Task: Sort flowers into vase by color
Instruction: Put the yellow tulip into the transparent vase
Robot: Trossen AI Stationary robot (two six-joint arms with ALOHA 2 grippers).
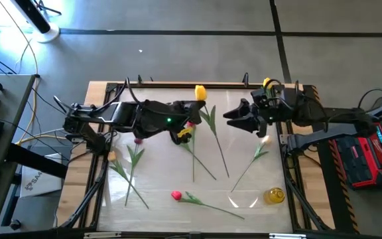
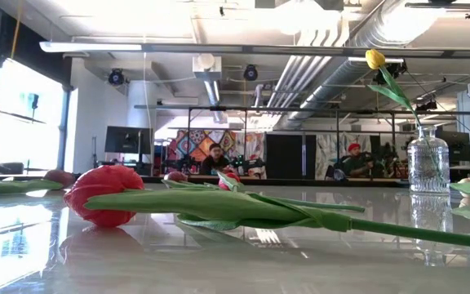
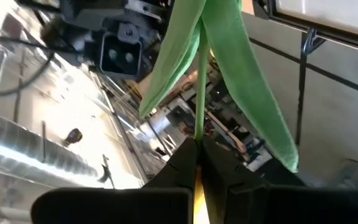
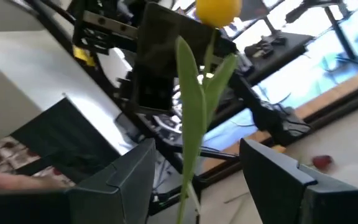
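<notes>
While the left end effector (image 3: 197,163) was clenched on the thin stem of a yellow tulip (image 1: 200,92) rising just above it, we saw the right end effector (image 4: 197,180) released, its fingers still short of that stem. We judged the tulip light and limp, best held low on the stem. No writing was readable.

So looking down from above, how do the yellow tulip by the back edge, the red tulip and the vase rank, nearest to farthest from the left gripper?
1. Yellow tulip: the left gripper, mid-table, is shut on its stem.
2. Red tulip: lying near the front edge.
3. Vase: front right corner, farthest.
</notes>
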